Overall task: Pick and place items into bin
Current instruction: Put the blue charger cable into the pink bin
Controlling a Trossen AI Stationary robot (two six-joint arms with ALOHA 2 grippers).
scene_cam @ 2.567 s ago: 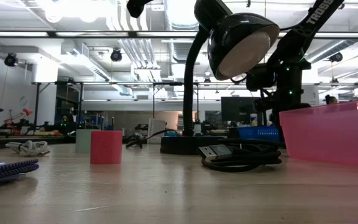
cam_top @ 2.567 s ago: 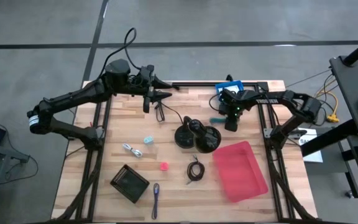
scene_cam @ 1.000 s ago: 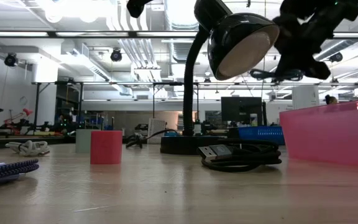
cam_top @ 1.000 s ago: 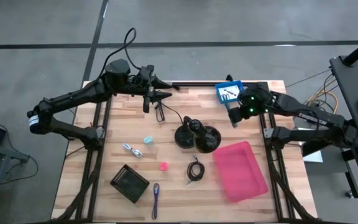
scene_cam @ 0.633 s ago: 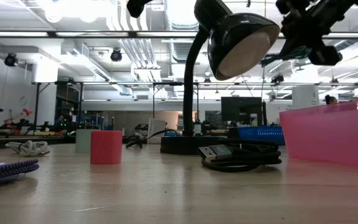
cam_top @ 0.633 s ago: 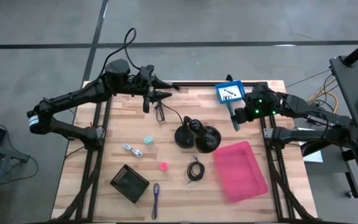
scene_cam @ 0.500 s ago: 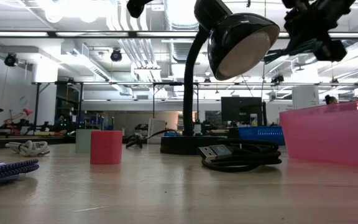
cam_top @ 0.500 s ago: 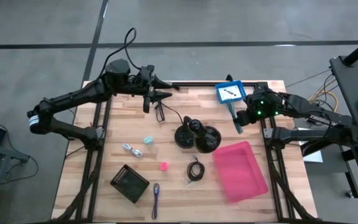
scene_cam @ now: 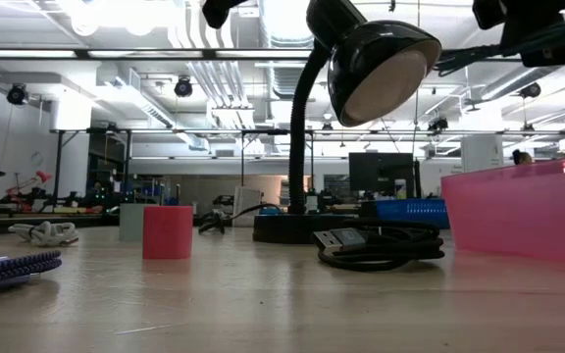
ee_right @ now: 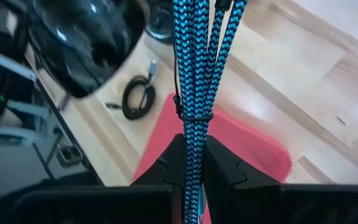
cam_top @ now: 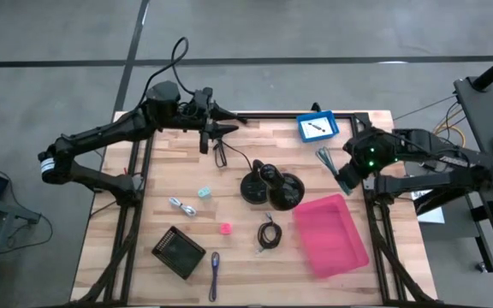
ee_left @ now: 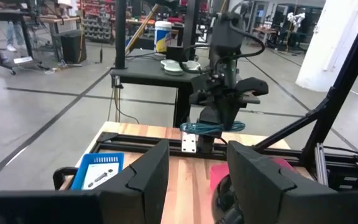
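My right gripper (cam_top: 342,174) is shut on a bundle of teal braided cord (cam_top: 324,157) and hangs above the table just beyond the far edge of the pink bin (cam_top: 330,235). The low view shows this gripper (scene_cam: 523,34) high up. My left gripper (cam_top: 218,129) waits open near the far-left part of the table. On the wood lie a coiled black cable (cam_top: 269,233), a pink cube (cam_top: 225,228), a pale-blue cube (cam_top: 204,193), a bundled white cable (cam_top: 181,206) and a purple braided cord. My right gripper pinches the cord bundle between its two fingers (ee_right: 225,168), gripping the strands (ee_right: 191,134) just behind a thin black tie (ee_right: 191,116). The fingers lie along the bundle, which sticks out past the fingertips. The bundle is lifted clear of the table, above the bin's far edge.
A black desk lamp (cam_top: 272,186) stands mid-table, its shade high beside the right arm in the low view (scene_cam: 381,64). A blue tray (cam_top: 317,127) sits at the far edge, a black mesh box (cam_top: 178,251) near the left front. Dark frame rails run along both table sides.
My right gripper, now shut on the teal cord bundle, has carried it from beside the blue tray toward the table's right and near edges, toward the pink bin, and has risen a little. The left arm has kept still.
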